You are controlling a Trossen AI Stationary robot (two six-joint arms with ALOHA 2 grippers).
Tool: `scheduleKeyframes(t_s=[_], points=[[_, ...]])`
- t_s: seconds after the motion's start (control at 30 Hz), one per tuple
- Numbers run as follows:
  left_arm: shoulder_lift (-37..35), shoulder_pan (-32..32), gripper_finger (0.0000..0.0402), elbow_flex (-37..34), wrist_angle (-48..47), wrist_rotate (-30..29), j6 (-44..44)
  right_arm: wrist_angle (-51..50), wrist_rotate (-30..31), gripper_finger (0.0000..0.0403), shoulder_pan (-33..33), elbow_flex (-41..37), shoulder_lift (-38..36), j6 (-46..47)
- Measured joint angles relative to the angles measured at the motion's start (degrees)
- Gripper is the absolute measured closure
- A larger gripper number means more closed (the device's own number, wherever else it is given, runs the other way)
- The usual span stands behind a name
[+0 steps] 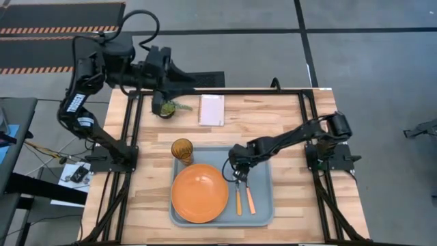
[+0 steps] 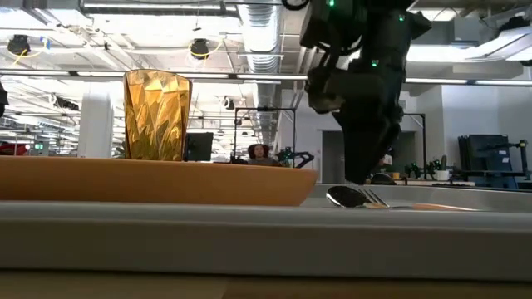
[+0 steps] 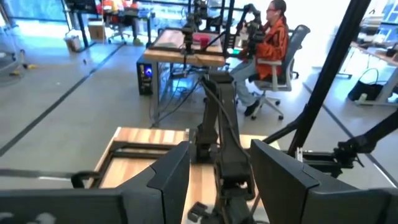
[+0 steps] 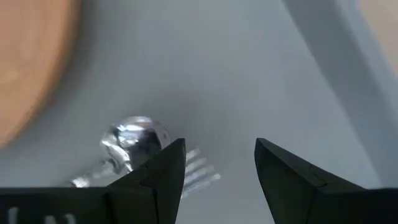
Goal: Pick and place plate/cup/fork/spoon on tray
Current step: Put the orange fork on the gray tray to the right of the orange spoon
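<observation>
The pale blue-grey tray lies at the table's near middle. On it are the orange plate, the amber cup upright at its far left corner, and the spoon and fork side by side, handles toward the near edge. My right gripper points down, open, just above the spoon's bowl and the fork's tines; nothing lies between its fingers. My left gripper is raised over the table's far left edge, open and holding nothing.
A small potted plant and a pale pink card sit near the far edge. Black frame rails run along the table's sides. Bare wood lies between the card and the right arm's base. A seated person shows in the room beyond.
</observation>
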Motion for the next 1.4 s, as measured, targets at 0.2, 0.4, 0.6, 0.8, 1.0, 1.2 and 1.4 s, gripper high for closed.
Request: scheduleKeyframes(t_s=[0.2,0.4,0.6,0.8,1.0,1.2,1.4], points=[[0.7,0.0,0.0245,-1.2,-0.3,-0.1,0.0,0.1,2.6,0.0188,-0.3,0.1,-0.3,0.2],[0.7,0.0,0.0245,-3.2,0.5,-0.8,0.5,1.2,3.3,0.0188,-0.3,0.1,-0.2,0.2],[0.7,0.0,0.0245,-3.3,0.7,-1.4,1.4,-0.4,6.5,0.0188,-0.4,-0.1,-0.2,1.7],[0.7,0.0,0.0245,-3.3,0.7,-1.6,1.4,0.5,7.5,0.0188,1.3,-0.4,-0.2,3.2],[0.7,0.0,0.0245,-3.3,0.7,-1.6,1.4,0.3,7.8,0.0188,2.4,-0.4,-0.2,4.4],[0.7,0.0,0.0245,-3.3,1.0,-1.7,1.4,0.3,8.4,0.0188,2.6,-0.4,-0.2,4.9],[0.7,0.0,0.0245,-3.3,1.8,-1.8,1.4,0.4,10.4,0.0188,2.5,-1.0,-0.2,5.9]])
